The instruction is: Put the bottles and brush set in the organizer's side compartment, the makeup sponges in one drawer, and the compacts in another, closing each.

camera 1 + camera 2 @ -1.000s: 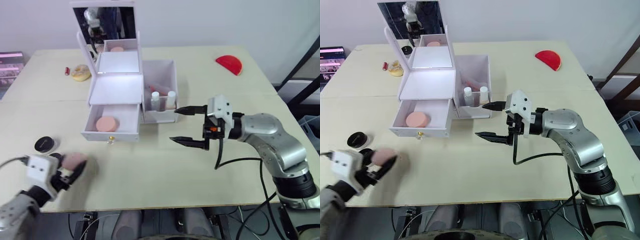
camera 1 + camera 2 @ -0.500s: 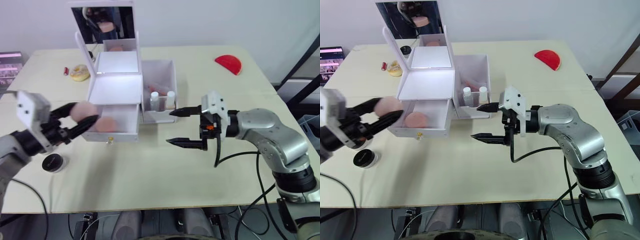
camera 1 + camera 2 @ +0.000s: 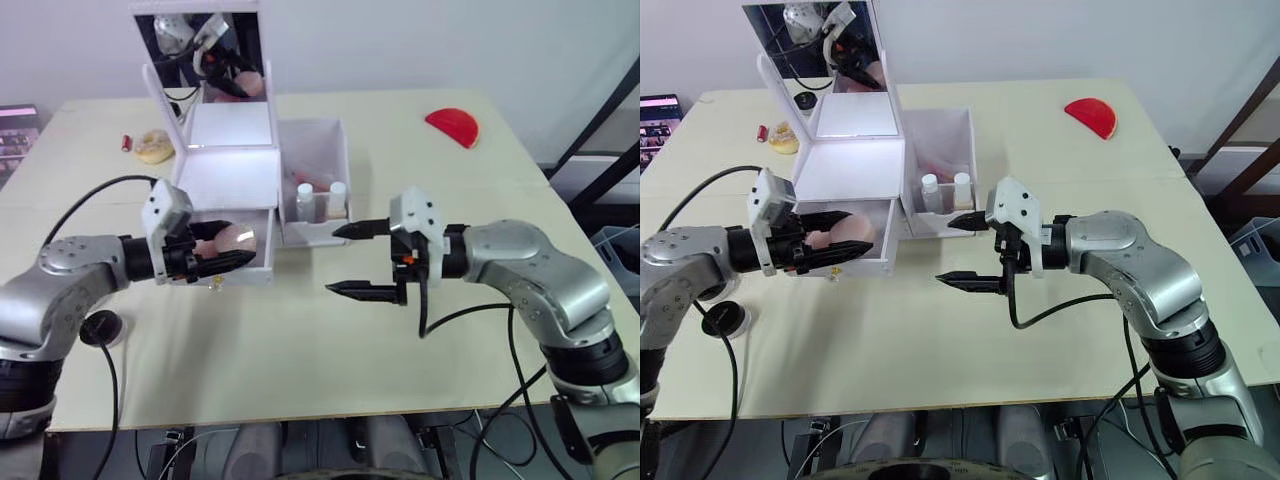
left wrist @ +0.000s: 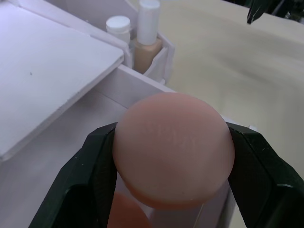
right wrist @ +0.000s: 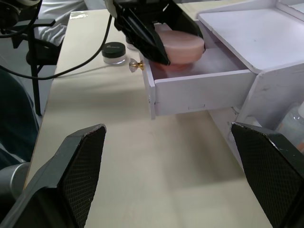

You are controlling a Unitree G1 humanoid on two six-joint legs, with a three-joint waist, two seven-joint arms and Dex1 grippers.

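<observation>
Left gripper (image 3: 222, 258) reached in from frame left, fingers clamped on a pink makeup sponge (image 3: 238, 239) above the open drawer (image 3: 232, 262). Right gripper (image 3: 357, 260) hovered mid-frame, fingers spread wide, empty. Bottles (image 3: 320, 200) stood in the organizer's side compartment (image 3: 312, 152). No readable labels.

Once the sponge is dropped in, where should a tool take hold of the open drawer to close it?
By the small gold knob at the middle of the drawer front, approached from the table side. The front panel is flat and faces outward, so pinching the knob or pressing the panel straight in should slide it shut.
</observation>
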